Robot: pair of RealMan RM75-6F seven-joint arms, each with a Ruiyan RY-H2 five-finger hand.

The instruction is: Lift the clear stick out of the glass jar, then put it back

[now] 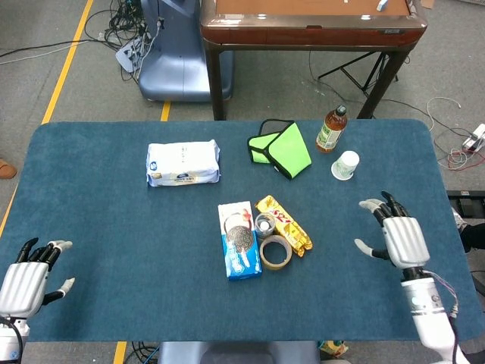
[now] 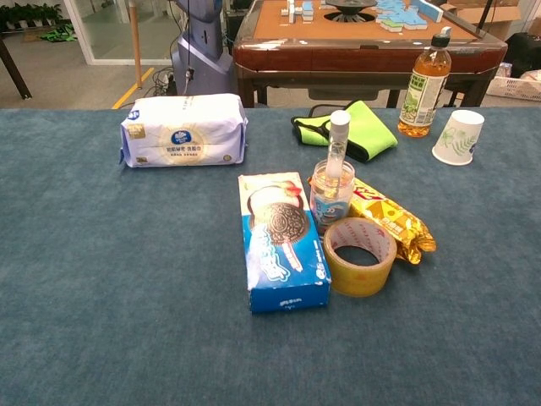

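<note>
The clear stick (image 2: 336,145) stands back inside the glass jar (image 2: 331,196). Right hand (image 1: 398,236), well right of the jar, is spread and empty; the task looks finished.

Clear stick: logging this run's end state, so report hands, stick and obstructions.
Left hand open, right hand open, both holding nothing. Clear stick standing in the glass jar. Tape roll and cookie box crowd the jar.
</note>
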